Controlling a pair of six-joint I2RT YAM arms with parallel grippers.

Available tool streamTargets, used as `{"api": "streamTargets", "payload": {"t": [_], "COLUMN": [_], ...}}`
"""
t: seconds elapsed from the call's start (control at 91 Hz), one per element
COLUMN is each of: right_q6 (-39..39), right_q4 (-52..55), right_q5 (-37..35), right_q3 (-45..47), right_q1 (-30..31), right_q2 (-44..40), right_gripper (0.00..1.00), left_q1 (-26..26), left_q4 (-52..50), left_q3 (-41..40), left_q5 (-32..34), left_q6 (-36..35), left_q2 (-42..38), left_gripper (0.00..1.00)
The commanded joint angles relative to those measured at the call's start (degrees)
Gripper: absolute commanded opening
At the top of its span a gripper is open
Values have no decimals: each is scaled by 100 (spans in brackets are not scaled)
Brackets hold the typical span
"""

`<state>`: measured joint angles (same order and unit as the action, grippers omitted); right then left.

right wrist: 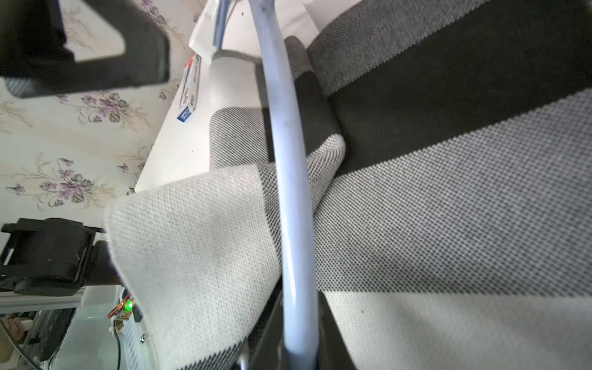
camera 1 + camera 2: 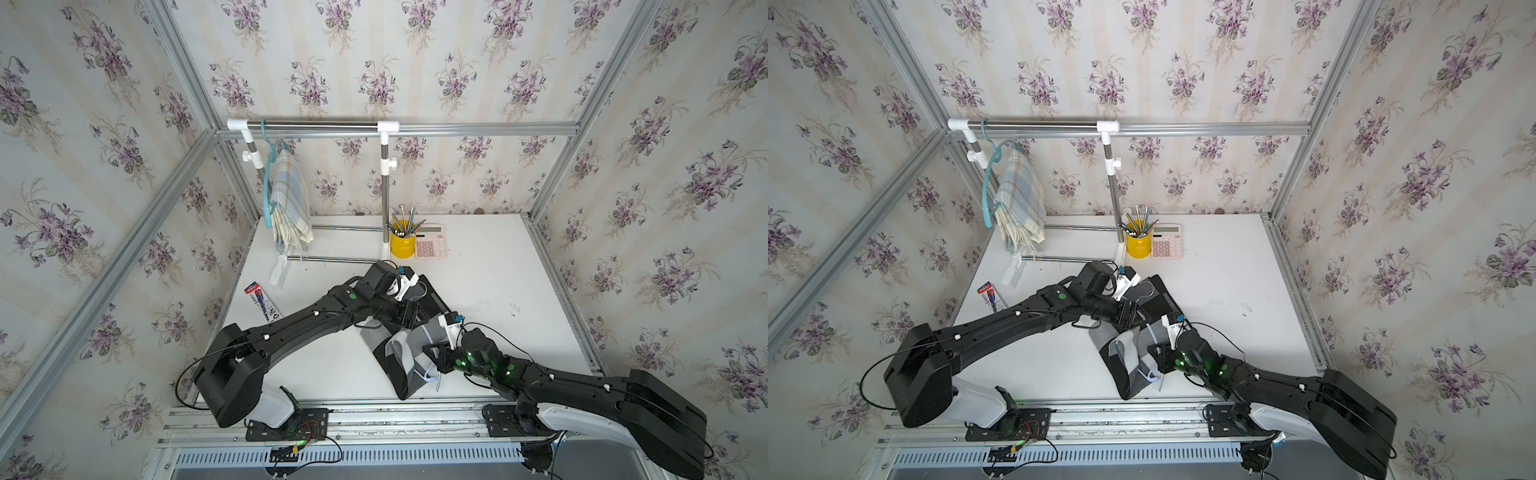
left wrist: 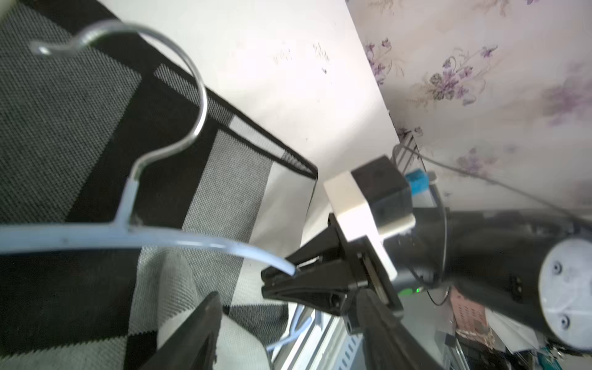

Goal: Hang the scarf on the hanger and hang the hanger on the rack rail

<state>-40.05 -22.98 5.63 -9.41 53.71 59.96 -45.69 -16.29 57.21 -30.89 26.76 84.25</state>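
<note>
the grey-and-black scarf [image 2: 409, 365] lies on the table [image 2: 498, 270], robot side of the yellow pencil cup [image 2: 402, 246], pale hanger [image 3: 198, 238] on top. right gripper [image 3: 275, 280] is clamped on the hanger's shoulder end, steadying it i'd guess; left gripper [image 2: 409, 313] hovers over the cloth, jaws apart

No legible txt in any view. Candidates:
- Flat red-and-blue printed card pack [image 2: 262, 301] at the left edge of the white tabletop [image 2: 498, 270]. Print lines show in both top views [image 2: 992, 296] but are too small to read. Right wrist view shows a white-on-blue label strip [image 1: 189, 96], too blurred to read.
- Pink desk calculator [image 2: 431, 242] just beside the yellow pen cup [image 2: 401, 245]. Key legends too small to make out in both top views [image 2: 1167, 242].

No brand or nr can be resolved on either.
</note>
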Motion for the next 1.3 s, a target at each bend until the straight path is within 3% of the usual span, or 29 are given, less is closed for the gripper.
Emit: {"api": "streamTargets", "payload": {"t": [0.0,0.088,0.187,0.242,0.33,0.407,0.483,0.538,0.67,0.758,0.802,0.89,0.989,1.055,1.286], "right_q6": [111,109,146,211,273,258,236,222,234,230,226,239,273,283,340], "right_q4": [-260,-228,-167,-85,4,13,5,20,79,150,168,226,337,411,703], "right_q5": [126,193,224,207,214,264,319,338,346,412,436,465,482,498,557], "right_q3": [-79,-136,-164,-210,-275,-303,-317,-328,-378,-446,-462,-505,-576,-624,-785], "right_q1": [3,2,2,7,5,5,6,3,8,5,7,7,2,3,6], "right_q2": [44,59,27,29,48,59,53,43,71,83,77,90,94,74,-62], "right_gripper": [0,0,0,0,0,0,0,0,0,0,0,0,0,0,0], "left_q1": [147,400,412,412,396,370,342,337,220,102,36,-153,-511,-704,-827], "left_q4": [188,-280,49,217,384,262,218,585,1495,1776,1879,2168,2274,2106,1373], "left_q3": [-209,-71,-557,-971,-1686,-2238,-2731,-3088,-3224,-3014,-2890,-2628,-2236,-1944,-1258], "left_q5": [320,334,180,100,195,458,929,974,421,296,267,167,138,218,942], "left_q6": [114,164,232,360,639,904,1176,1339,1416,1378,1349,1315,1265,1217,1242], "left_q2": [36,143,-371,-817,-1508,-2096,-2634,-2802,-2422,-1870,-1608,-1220,-934,-718,188], "left_gripper": [70,64,41,19,9,12,37,46,61,65,62,30,5,3,11]}}
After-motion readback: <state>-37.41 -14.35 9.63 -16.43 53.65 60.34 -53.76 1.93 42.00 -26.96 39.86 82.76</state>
